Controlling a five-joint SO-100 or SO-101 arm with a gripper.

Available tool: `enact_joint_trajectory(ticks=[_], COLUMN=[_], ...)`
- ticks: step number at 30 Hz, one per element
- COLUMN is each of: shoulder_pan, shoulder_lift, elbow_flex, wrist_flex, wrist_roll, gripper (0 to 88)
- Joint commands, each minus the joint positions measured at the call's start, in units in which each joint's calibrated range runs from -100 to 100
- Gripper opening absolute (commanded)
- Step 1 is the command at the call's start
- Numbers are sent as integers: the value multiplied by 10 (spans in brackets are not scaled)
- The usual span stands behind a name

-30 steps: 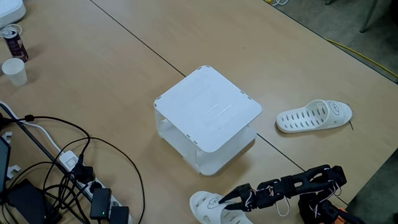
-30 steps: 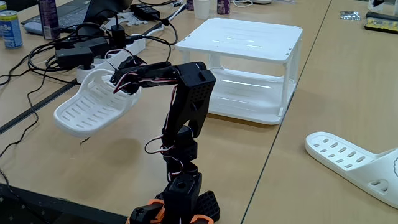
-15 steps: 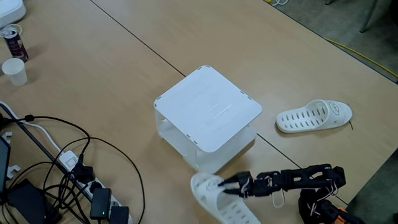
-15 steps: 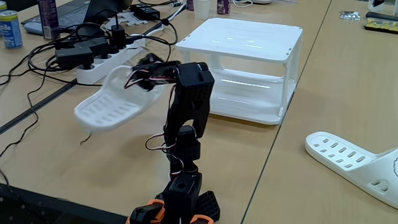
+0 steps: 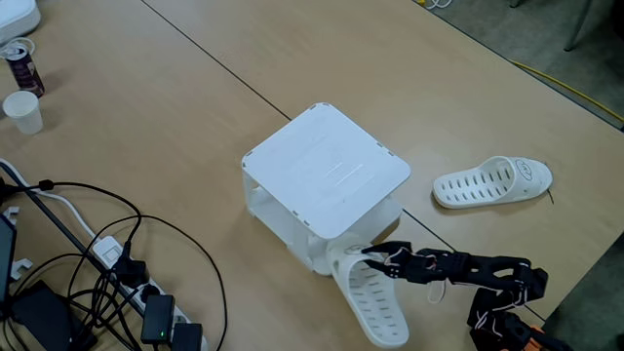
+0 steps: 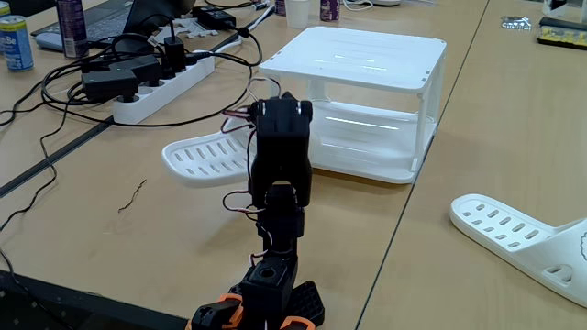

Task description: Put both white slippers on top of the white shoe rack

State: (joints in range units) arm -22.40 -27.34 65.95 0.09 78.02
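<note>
Tool [image 5: 369,255] clenched on the toe-side strap edge of one white slipper [image 5: 370,297], held off the bench [image 5: 146,127]; sole seen lying roughly flat in the low fixed view [image 6: 206,154], slotted holes facing up. Slipper reaching away from the tool, heel end pointing toward the power strip [image 6: 160,84] side in that low view. White shoe rack [image 5: 327,171] just ahead of the tool, corner of its base close beside the fingertips; contact between slipper and rack not discernible. Rack top bare. Arm [image 6: 280,160] stretched low from its base, blocking the fingertips in the low view, so grip detail there unclear. Second white slipper [image 5: 492,182] lying flat on the bench, well apart from the tool, beyond the rack's right corner in the high fixed view; same slipper at lower right of the low view [image 6: 518,240]. Tangle of black cables [image 5: 88,263] well apart from the tool on the far side of the rack. Paper cup [image 5: 21,110] and can [image 5: 21,66] near the far bench edge.
</note>
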Motion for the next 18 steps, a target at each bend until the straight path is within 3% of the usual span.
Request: enact_joint_trajectory(ticks=[1, 10, 18], shoulder_pan=[36, 198, 359], shoulder_lift=[-99, -175, -170], elbow_flex=[37, 94, 94], wrist_flex=[-3, -2, -1], wrist_roll=[-3, -5, -50], gripper=[8, 8, 7])
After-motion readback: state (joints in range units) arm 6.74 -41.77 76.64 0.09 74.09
